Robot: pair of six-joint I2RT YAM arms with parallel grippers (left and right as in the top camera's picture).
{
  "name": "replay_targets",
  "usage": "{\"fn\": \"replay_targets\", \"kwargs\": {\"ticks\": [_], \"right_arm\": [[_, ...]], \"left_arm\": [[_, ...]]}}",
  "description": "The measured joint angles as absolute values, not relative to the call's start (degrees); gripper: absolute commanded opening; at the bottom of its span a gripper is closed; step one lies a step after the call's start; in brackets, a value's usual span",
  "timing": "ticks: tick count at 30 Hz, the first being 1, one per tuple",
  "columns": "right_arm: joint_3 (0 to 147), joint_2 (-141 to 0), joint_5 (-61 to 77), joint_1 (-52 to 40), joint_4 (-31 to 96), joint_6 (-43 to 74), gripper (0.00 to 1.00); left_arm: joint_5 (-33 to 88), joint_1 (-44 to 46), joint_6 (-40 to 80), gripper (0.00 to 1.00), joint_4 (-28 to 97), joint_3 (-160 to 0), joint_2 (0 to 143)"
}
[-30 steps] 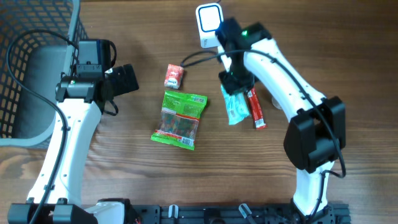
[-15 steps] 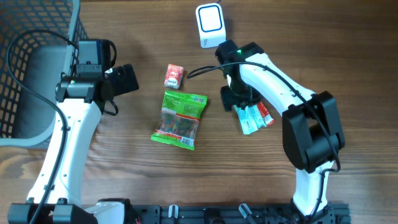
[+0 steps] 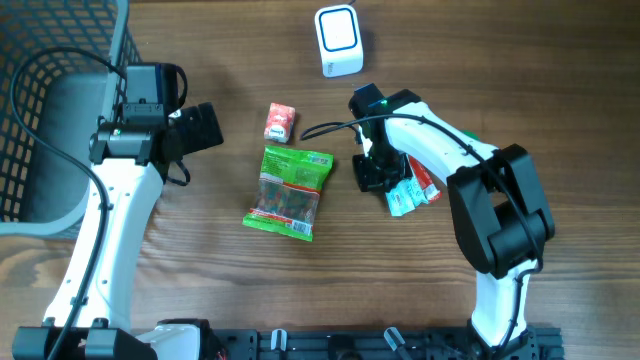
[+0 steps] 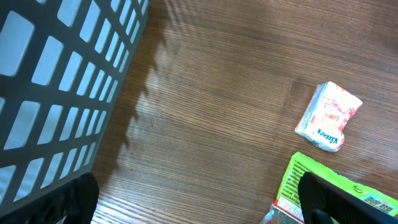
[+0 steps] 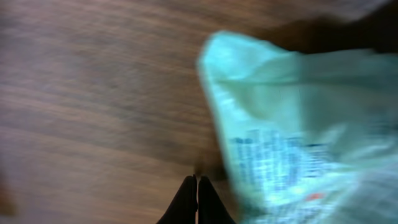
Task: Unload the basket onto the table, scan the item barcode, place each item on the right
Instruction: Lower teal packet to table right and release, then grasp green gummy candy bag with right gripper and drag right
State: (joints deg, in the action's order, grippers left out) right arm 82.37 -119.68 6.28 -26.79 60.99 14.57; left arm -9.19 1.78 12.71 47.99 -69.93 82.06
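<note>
Lying flat on the wooden table, the teal packet was seen just to the right of the right gripper, with a red stick pack set against its outer side. The right gripper's fingers were pressed together with nothing between them. In the blurred wrist view the packet's edge was seen close beside the tips, not clamped by them. The white scanner was stood near the table's far edge, well apart from the packet. The left gripper was held wide open and empty, near the wire basket. Between the two arms a green candy bag was laid, and a small red-and-white tissue pack was seen just beyond it.
</note>
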Motion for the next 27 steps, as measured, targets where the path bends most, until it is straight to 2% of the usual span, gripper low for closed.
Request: {"fn": "replay_targets", "kwargs": {"ticks": [6,12,14,15,16,20,23,27], "right_arm": [[82.19,-119.66,-7.84,-26.72,59.66,15.25,0.04],[82.3,-119.66,-14.63,-25.76,56.49,18.41,0.06],[85.95,-119.68,-13.69,-25.3,59.83,18.41,0.25],[89.14,-119.66,-11.31,-25.17,61.71,17.85,0.52],[93.12,-119.46,-6.83,-25.06,62.52,16.01,0.65],[96.97,-115.63,16.03,-25.52,58.72,8.21,0.67],[94.15,-115.42,18.65,-27.86,49.76,4.36,0.71],[83.05,-115.15,17.45,-32.75,33.45,-0.84,0.73]], "left_arm": [[-9.19,1.78,12.71,1.0,47.97,-69.93,82.06],[-9.19,1.78,12.71,1.0,47.97,-69.93,82.06],[-9.17,1.78,12.71,1.0,48.01,-69.93,82.06],[-9.17,1.78,12.71,1.0,47.99,-69.93,82.08],[-9.17,1.78,12.71,1.0,47.97,-69.93,82.08],[-9.17,1.78,12.71,1.0,47.99,-69.93,82.06],[-9.19,1.78,12.71,1.0,47.97,-69.93,82.06],[-9.19,1.78,12.71,1.0,47.99,-69.93,82.06]]}}
